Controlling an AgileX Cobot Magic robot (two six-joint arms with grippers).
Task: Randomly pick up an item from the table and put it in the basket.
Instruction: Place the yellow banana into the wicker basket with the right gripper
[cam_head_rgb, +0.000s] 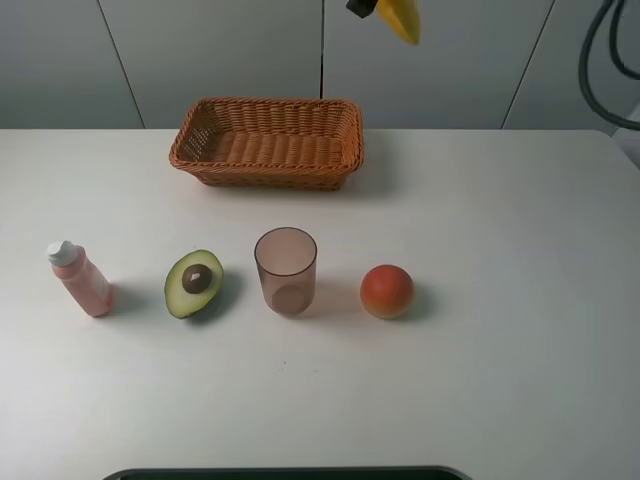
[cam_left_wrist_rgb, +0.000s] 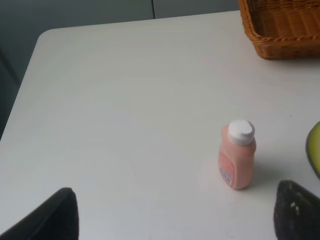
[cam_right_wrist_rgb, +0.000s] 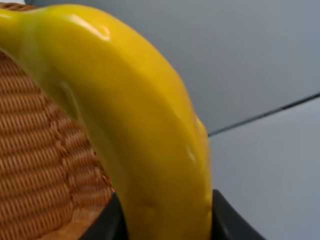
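Note:
The yellow banana (cam_head_rgb: 399, 18) hangs at the top edge of the exterior view, above and behind the right end of the brown wicker basket (cam_head_rgb: 268, 140). My right gripper (cam_head_rgb: 362, 7) is shut on it; only its dark tip shows there. In the right wrist view the banana (cam_right_wrist_rgb: 135, 115) fills the frame between the black fingers (cam_right_wrist_rgb: 227, 220), with basket weave (cam_right_wrist_rgb: 35, 165) behind it. My left gripper (cam_left_wrist_rgb: 172, 215) is open over the white table (cam_left_wrist_rgb: 125, 100), its dark fingertips (cam_left_wrist_rgb: 50, 215) wide apart, holding nothing.
On the table in a row stand a pink bottle with white cap (cam_head_rgb: 80, 279), a halved avocado (cam_head_rgb: 193, 283), a translucent pink cup (cam_head_rgb: 285, 271) and a round orange-red fruit (cam_head_rgb: 387, 291). The bottle also shows in the left wrist view (cam_left_wrist_rgb: 236, 154).

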